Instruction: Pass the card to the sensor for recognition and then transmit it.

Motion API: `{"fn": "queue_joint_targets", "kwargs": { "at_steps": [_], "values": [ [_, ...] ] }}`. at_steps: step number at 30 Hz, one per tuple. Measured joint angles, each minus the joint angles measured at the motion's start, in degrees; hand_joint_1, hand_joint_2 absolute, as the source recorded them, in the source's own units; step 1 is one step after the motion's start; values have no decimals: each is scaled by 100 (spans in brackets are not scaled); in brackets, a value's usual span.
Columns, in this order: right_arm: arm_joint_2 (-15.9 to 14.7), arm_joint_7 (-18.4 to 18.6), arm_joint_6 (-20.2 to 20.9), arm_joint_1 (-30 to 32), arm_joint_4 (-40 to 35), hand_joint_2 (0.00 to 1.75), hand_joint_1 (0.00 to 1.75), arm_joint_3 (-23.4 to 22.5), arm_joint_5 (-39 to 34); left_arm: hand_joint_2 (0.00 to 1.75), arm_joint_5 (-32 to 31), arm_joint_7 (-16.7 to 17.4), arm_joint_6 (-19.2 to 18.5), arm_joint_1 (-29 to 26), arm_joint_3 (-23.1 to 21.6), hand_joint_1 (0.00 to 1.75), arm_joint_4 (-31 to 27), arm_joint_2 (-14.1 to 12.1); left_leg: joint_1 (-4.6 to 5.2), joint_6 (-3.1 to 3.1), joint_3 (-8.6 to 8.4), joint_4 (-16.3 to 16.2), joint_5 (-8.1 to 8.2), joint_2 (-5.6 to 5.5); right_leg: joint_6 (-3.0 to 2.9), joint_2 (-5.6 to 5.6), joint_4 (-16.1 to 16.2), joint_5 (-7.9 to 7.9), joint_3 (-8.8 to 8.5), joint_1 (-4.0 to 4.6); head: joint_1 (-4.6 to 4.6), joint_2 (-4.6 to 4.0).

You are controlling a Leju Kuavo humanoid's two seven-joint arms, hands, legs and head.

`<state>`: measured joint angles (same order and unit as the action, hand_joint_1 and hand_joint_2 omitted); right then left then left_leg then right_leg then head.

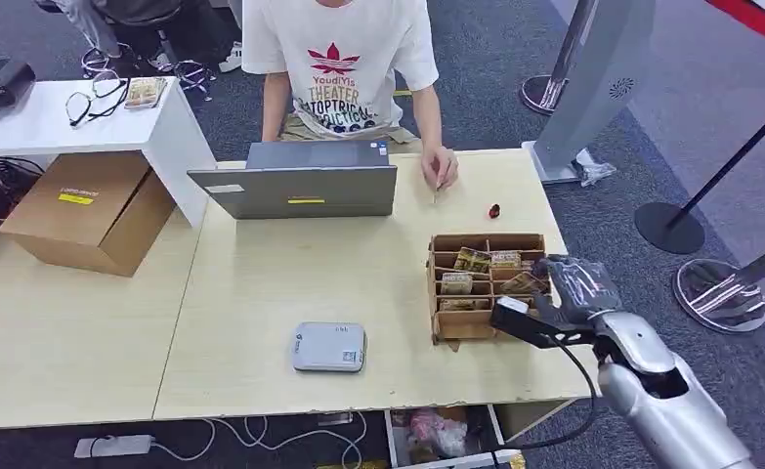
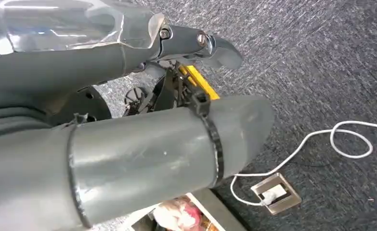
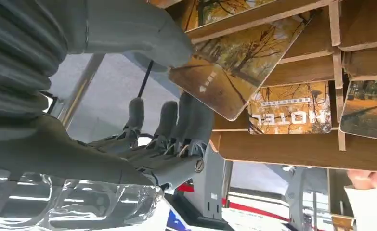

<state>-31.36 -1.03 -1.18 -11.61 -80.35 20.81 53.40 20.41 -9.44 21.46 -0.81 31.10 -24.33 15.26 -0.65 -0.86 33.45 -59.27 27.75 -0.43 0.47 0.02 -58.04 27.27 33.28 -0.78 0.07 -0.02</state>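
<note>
Card (image 3: 227, 72), glossy and rectangular with an autumn-tree print, is pinched by the right hand (image 1: 575, 285) at the slotted wooden rack (image 1: 486, 283) on the pale counter (image 1: 261, 283).

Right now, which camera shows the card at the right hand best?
The right wrist view: the card fills the frame's middle, the right hand with its thumb on it. The head view shows it as a small patch in the wooden rack.

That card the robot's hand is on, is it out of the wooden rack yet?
Not fully. In the right wrist view the card is tilted, one end still among the rack's slots, with the right hand's thumb on it.
</note>
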Motion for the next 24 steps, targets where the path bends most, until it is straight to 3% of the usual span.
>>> {"fn": "queue_joint_targets", "kwargs": {
  "at_steps": [1,11,24],
  "values": [
    [0,0,7,0,0,175,131,-7,0,0,0,0,0,0,0,0,7,0,0,0,0,0,0,0,0,0,0,0,0,0,-2,0],
    [-2,-39,52,-27,22,175,152,-11,-24,0,-2,-13,-33,21,0,0,125,-7,0,0,0,0,0,0,0,0,0,0,0,0,0,0],
    [2,-42,90,-80,48,175,155,7,-4,0,-17,-101,-37,24,0,0,173,-22,0,0,1,0,0,-1,0,-1,0,0,-1,0,-2,0]
  ]
}}
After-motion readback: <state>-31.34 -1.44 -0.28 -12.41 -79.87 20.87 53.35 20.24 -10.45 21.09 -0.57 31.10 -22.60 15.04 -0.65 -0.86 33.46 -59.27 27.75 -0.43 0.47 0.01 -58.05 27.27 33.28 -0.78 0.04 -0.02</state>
